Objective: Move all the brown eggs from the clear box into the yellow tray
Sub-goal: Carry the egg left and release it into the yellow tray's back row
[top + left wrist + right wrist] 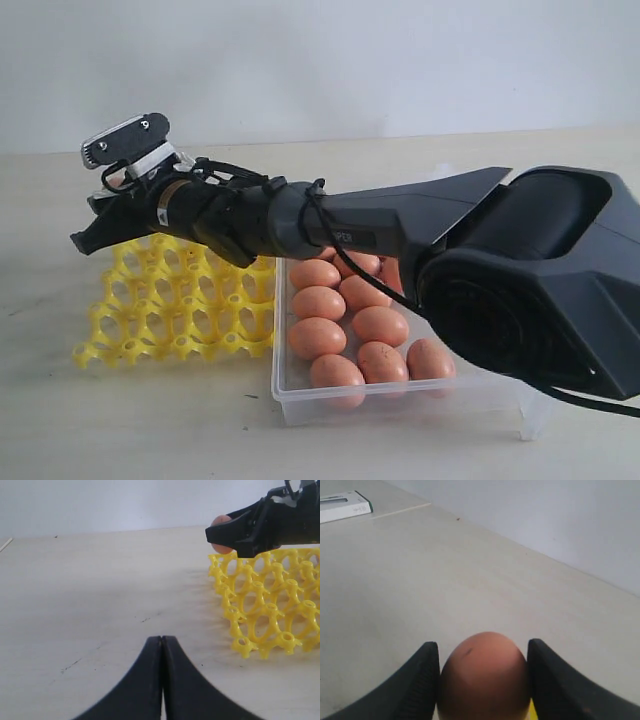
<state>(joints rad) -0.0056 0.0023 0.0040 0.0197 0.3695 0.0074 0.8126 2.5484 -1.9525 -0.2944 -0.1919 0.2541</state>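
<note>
L gripper [161, 680]: jaws clenched tight, nothing btwn them, well above table [90, 605], near yellow tray [180, 300] but apart from it. R gripper [105, 190]: up above tray's far-left corner, clear of the lattice, jaws grasping a brown egg [482, 675] by its sides. R arm [330, 225] stretches across over tray's right edge. Clear box [400, 400] sits just right of tray; touching or a hair apart, can't tell. Other brown eggs [318, 302] lie in the box in rows, approx nine seen, more hidden behind arm. Arm's bulky black housing [530, 280] covers the box's side farthest from tray.
</note>
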